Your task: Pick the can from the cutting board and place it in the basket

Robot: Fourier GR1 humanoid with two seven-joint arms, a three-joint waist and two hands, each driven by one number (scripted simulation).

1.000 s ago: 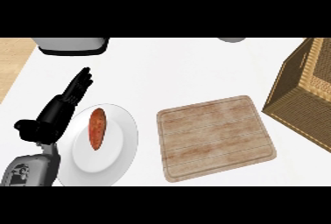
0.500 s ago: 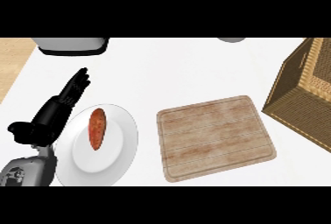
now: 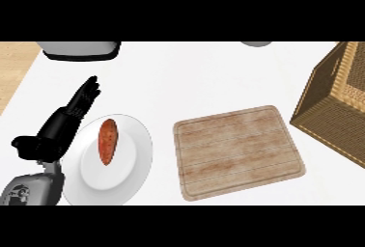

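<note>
The surface [image 3: 206, 77] is white, with wood floor showing past its left edge. The basket [image 3: 335, 103] stands just right of the board [image 3: 239, 152], whose top is bare: no can shows anywhere, so it may already be in the basket, whose inside is hidden. If so, little remains. Left of the board, a plate [image 3: 135, 159] carries a reddish sweet potato. Beside it the left hand [image 3: 68, 123] rests, fingers straight, holding nothing. The right hand is out of view.

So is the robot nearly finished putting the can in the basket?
Hard to tell. The cutting board is bare, so the can is off it, but no can shows anywhere, and the inside of the basket is hidden. The left hand rests open beside the plate holding a reddish food item. The right hand is out of view.
</note>
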